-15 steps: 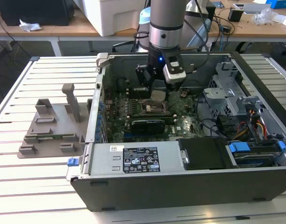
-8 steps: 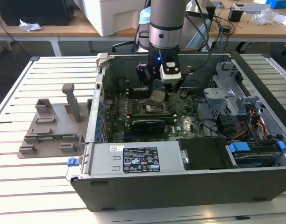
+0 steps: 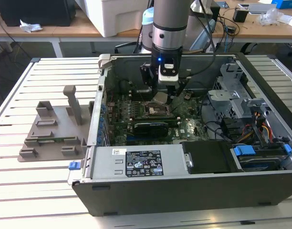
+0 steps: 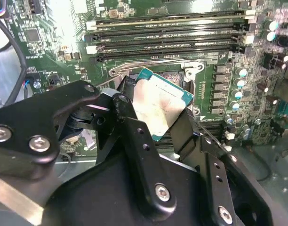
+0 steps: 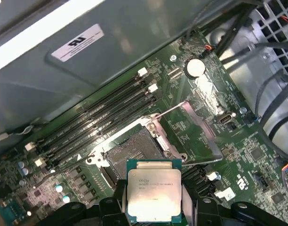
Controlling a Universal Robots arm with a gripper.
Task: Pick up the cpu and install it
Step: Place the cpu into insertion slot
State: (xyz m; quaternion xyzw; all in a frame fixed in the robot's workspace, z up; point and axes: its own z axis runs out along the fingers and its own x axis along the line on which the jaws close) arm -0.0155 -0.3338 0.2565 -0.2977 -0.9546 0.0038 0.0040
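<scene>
Holding cpu (image 5: pixel 153 188) by opposite edges, gripper (image 4: pixel 156 115) clamped on it, close above open socket (image 5: pixel 132 153), not seated; cpu looks tilted, so best levelled, squared to socket, never forced

The cpu (image 5: pixel 154 188) had a silvery metal lid, dull and smeared, with a green rim; the gripper (image 4: pixel 156 110) was matt black with bright metal screws (image 4: pixel 163 192); the tray (image 3: pixel 50 138) was matt grey plastic; the surface (image 3: pixel 22 191) was pale, smooth slatted metal.
</scene>
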